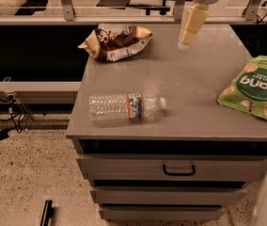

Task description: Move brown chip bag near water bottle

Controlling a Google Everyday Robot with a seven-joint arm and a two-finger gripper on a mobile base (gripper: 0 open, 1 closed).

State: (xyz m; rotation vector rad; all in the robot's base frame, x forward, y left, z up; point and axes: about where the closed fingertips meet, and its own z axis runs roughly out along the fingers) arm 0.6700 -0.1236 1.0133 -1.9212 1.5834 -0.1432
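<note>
- Plainly, the reach is the step in hand: the hand (188, 31) hangs over the back of the desk (190, 84), at about 1 o'clock on its top, and has hold of nothing; how far open it is I cannot tell
- The brown chip bag (117, 42) lies crumpled at about 11 o'clock on the desk, close to the back left corner, with the hand well off to its 3 o'clock and not touching it
- The water bottle (126, 107) lies on its side at about 7 o'clock, near the front edge, cap pointing to 3 o'clock; it sits well apart from the bag, so the move itself looks not yet begun
- Next, I judge, the hand must travel toward 9 o'clock, come down over the bag and close on its wrinkled body, then carry it toward 6 o'clock and set it just beside the bottle
- A green snack bag (258, 84) rests at 3 o'clock, away from that path; the stretch between bag and bottle shows bare desk
- The chief risk is nudging the bottle, which could roll off the front edge above the drawers (178, 169)
</note>
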